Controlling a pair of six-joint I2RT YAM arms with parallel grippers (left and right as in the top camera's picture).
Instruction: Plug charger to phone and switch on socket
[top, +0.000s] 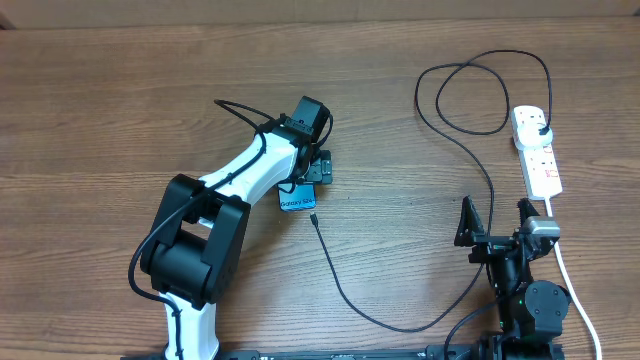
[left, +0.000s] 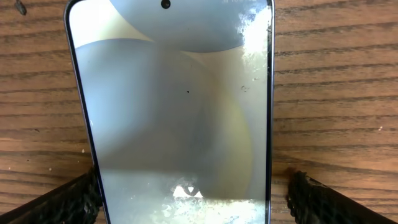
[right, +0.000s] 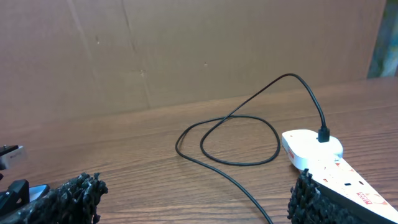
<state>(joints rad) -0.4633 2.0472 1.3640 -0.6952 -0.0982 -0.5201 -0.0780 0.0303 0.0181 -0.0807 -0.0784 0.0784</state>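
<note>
The phone (top: 297, 200) lies flat on the wooden table with its blue screen lit. My left gripper (top: 318, 168) is over its far end, open, with a finger on each side of it. In the left wrist view the phone (left: 174, 99) fills the frame between the two fingers (left: 194, 180); a small gap shows at the right finger. The charger's connector tip (top: 313, 216) lies just off the phone's near end, apart from it. Its black cable (top: 400, 327) loops round to the plug (top: 541, 129) seated in the socket (top: 540, 160). My right gripper (top: 495, 228) is open and empty.
The socket's thick white cord (top: 575, 290) runs down the right edge past my right arm. In the right wrist view (right: 196, 186) the cable loop (right: 230, 140), the plug (right: 323, 134) and the socket (right: 317, 155) lie ahead. A brown cardboard wall stands behind.
</note>
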